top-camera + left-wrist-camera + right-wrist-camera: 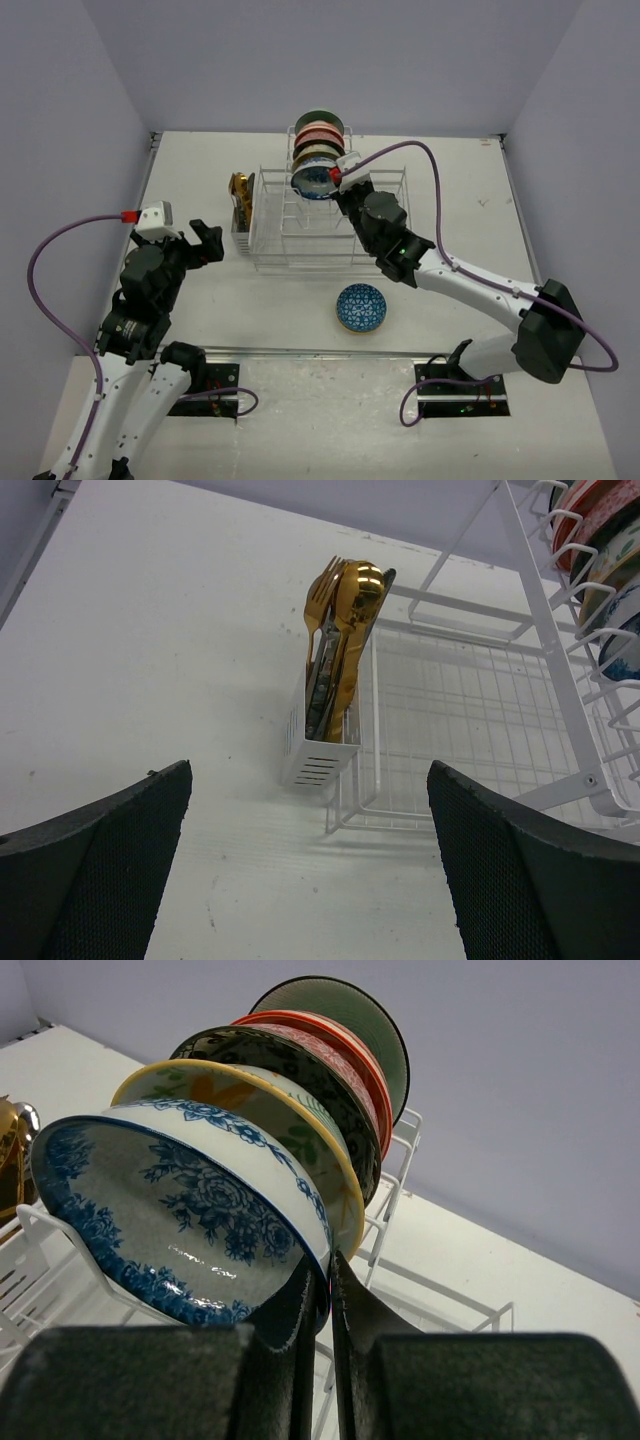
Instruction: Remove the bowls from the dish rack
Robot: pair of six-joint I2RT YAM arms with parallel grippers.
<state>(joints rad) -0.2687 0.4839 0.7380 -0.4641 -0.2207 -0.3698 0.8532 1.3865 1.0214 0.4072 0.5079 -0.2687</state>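
The white wire dish rack (300, 235) stands at the table's middle back, with several bowls on edge in its upright slots (318, 140). My right gripper (338, 182) is shut on the rim of the front blue-and-white floral bowl (190, 1210), which also shows in the top view (313, 180). Behind it stand a yellow-rimmed pale green bowl (290, 1120), a dark-rimmed bowl (300, 1065), a red bowl (340, 1045) and a dark-edged green one (365, 1020). A blue patterned bowl (361, 308) sits upright on the table in front of the rack. My left gripper (200, 243) is open and empty, left of the rack.
A small white utensil holder (318, 750) with gold cutlery (345, 600) hangs at the rack's left end, straight ahead of my left gripper (310, 880). The rack's low basket part (470, 720) lies to its right. Grey walls enclose the table.
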